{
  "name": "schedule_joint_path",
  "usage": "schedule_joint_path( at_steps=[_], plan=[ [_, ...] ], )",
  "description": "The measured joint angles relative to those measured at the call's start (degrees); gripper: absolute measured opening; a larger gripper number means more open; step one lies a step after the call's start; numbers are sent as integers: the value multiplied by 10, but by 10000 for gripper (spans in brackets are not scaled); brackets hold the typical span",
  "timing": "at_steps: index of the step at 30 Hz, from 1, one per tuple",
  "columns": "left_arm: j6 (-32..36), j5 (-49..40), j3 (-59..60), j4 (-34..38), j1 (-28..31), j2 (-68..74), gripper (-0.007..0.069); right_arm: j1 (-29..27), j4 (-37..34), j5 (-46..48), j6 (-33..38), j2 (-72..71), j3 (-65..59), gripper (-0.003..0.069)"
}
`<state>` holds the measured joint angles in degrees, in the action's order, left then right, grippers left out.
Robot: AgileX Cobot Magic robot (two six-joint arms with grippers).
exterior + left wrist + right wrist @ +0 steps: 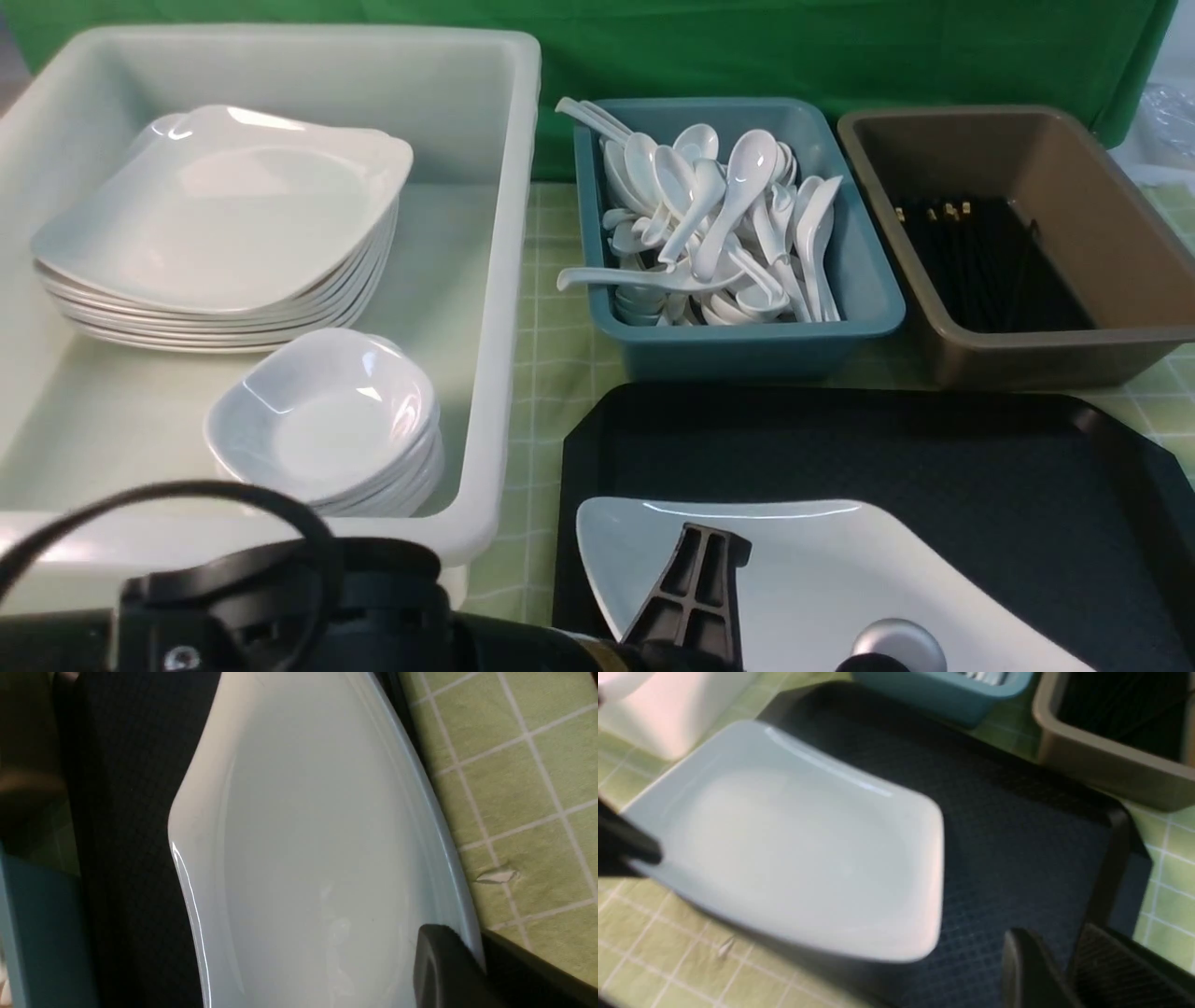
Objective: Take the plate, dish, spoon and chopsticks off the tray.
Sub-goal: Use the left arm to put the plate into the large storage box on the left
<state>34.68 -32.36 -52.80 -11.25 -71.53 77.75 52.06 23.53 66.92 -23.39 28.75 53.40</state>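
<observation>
The large white square plate (822, 569) is held up over the near left of the black tray (887, 448). It seems tilted, with its left edge out over the tray rim. My left gripper (695, 579) is shut on the plate's left rim. In the left wrist view, one finger lies on the plate (303, 835) and the other under its rim, with the gripper (472, 952) at the edge. My right gripper (1064, 961) hovers empty over the tray (1008, 812) with its fingers part open, beside the plate (798, 835). No spoon, chopsticks or small dish shows on the tray.
A big white bin (485, 280) at the left holds a stack of plates (224, 224) and small bowls (327, 420). A teal bin (747, 336) holds several white spoons. A brown bin (1074, 355) holds black chopsticks (980, 261). Green checked cloth covers the table.
</observation>
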Motion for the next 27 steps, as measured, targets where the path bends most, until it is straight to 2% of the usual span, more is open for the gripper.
schedule_joint_path(
  at_steps=[2, 5, 7, 9, 14, 17, 20, 21, 25, 27],
  plan=[
    [0, -1, 0, 4, -1, -8, 29, 0, 18, 0, -13, 0, 0, 196],
    [0, -1, -8, 3, -1, -18, 31, 0, 41, 0, -30, 0, 0, 158],
    [-1, -1, -24, 3, -1, -29, 31, 0, 54, 0, -40, 0, 0, 76],
    [-2, -1, -50, -3, 0, -39, 31, 0, 66, 0, -45, 0, 0, 34],
    [-12, 0, -101, -36, 29, -50, 31, 0, 81, 0, -59, -1, 0, 24],
    [-15, -3, -133, -61, 83, -52, 31, 0, 84, -5, -74, -1, 0, 24],
    [-15, -9, -150, -79, 148, -53, 31, 0, 66, -49, -77, -1, 0, 24],
    [-15, -9, -151, -81, 152, -53, 31, 0, 63, -49, -77, -1, 0, 24],
    [-15, -13, -154, -108, 274, -50, 31, 0, -12, -165, -38, -1, 0, 24],
    [-15, -15, -154, -112, 304, -49, 31, 0, -30, -193, -23, -1, 0, 24]
  ],
)
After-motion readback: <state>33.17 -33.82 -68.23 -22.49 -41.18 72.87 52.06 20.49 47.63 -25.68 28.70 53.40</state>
